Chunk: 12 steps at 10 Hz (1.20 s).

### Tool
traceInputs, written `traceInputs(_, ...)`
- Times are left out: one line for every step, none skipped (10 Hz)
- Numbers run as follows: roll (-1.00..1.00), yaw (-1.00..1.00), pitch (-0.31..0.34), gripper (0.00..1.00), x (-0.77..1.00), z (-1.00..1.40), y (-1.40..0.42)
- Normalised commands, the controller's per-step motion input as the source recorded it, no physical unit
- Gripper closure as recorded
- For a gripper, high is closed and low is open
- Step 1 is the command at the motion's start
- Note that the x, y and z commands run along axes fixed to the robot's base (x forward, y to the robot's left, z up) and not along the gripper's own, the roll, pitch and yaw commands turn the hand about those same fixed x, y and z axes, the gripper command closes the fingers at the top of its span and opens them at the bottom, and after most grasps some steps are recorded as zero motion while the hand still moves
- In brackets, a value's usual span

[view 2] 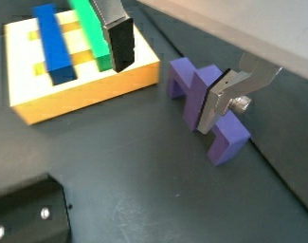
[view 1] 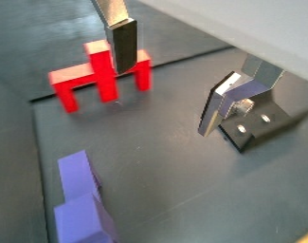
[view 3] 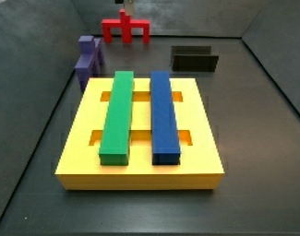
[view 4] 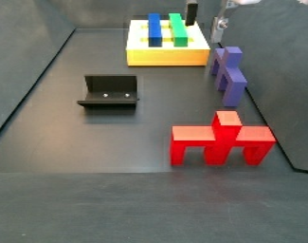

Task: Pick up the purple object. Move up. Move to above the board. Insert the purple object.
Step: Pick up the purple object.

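The purple object (view 2: 184,84) lies on the dark floor beside the board (view 2: 86,95), a yellow slab carrying a green bar (view 2: 90,33) and a blue bar (view 2: 55,43). Both side views show the purple object (view 4: 228,71) (view 3: 88,55) between the board (view 3: 84,138) and the red piece. My gripper (view 2: 161,98) hangs open above the floor, one finger (view 2: 226,95) in front of the purple object and the other finger (view 2: 116,38) over the board's edge. Nothing sits between the fingers. In a wrist view the gripper (view 1: 165,100) is above bare floor and the purple object (view 1: 81,199) is close to the camera.
A red piece (view 1: 103,74) (view 4: 222,140) of similar shape stands past the purple one. The fixture (view 4: 108,92) (view 1: 260,121) stands on the floor across from the purple object. Grey walls (view 4: 277,76) enclose the floor, close by the purple object.
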Motion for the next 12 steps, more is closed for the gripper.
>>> traceInputs(-0.05, -0.92, -0.084, 0.00, 0.00, -0.17, -0.20)
traceInputs(-0.01, -0.81, -0.054, 0.00, -0.02, -0.07, -0.32)
traceInputs(0.00, -0.58, -0.037, 0.00, -0.10, -0.04, -0.57)
traceInputs(0.00, -0.51, -0.031, 0.00, -0.17, -0.01, -0.62)
traceInputs(0.00, -0.44, -0.036, 0.00, -0.34, -0.05, -0.55)
traceInputs(0.00, -0.36, -0.081, 0.00, -0.69, -0.23, -0.27)
traceInputs(0.06, -0.35, -0.090, 0.00, -0.82, -0.18, -0.05)
traceInputs(0.06, -0.37, -0.099, 0.00, -0.85, -0.25, 0.00)
traceInputs(0.11, -0.41, -0.100, 0.00, -0.83, -0.20, 0.00)
traceInputs(0.14, -0.41, -0.083, 0.00, -0.86, -0.24, 0.03)
traceInputs(0.15, -0.37, -0.091, 0.00, -0.75, -0.33, 0.00)
traceInputs(0.09, -0.09, -0.037, 0.00, -0.44, -0.37, 0.00)
